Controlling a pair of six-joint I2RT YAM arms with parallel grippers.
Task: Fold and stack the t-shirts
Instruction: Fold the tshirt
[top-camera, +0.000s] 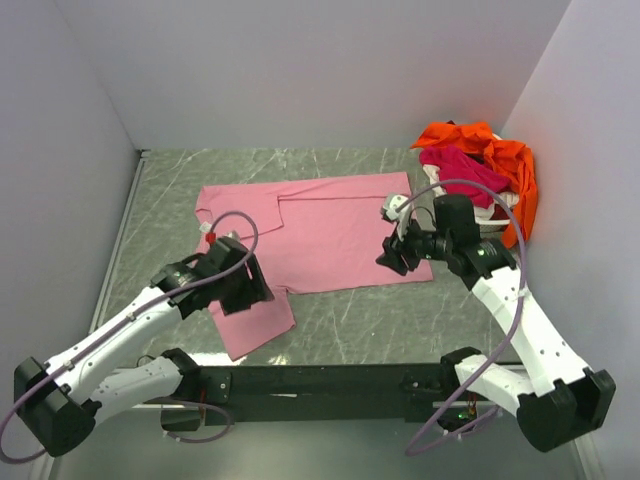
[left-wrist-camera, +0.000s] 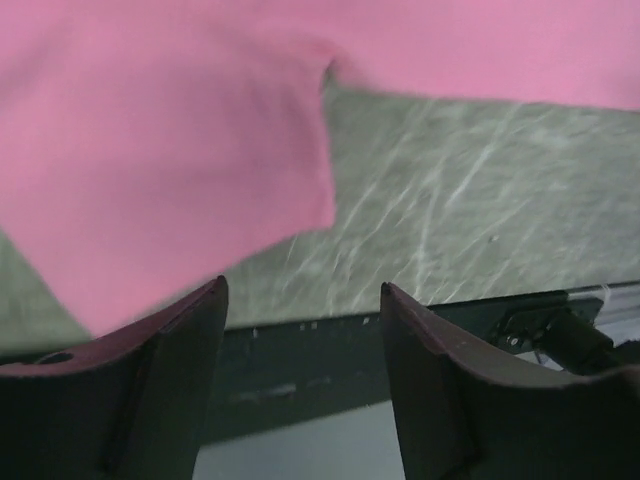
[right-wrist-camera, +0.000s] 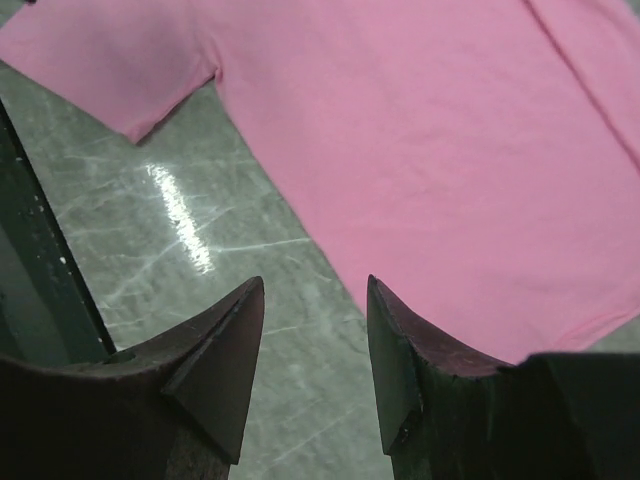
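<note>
Left gripper (left-wrist-camera: 303, 288) and right gripper (right-wrist-camera: 314, 283), black and two-fingered, gape empty above the soft light pink cloth t-shirt (top-camera: 330, 235), flat on marbled grey table (top-camera: 380, 330), lengthwise left-right, neck leftward.

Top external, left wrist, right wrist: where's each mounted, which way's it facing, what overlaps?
Top external: above and behind the robot, looking down on table, left arm, right arm, pink t-shirt, orange t-shirt, magenta t-shirt.
Left wrist: on left arm, looking down past the open left gripper at the shirt's edge.
Right wrist: on right arm, looking down past the open right gripper.
Shared: all three show pink t-shirt on table.
</note>
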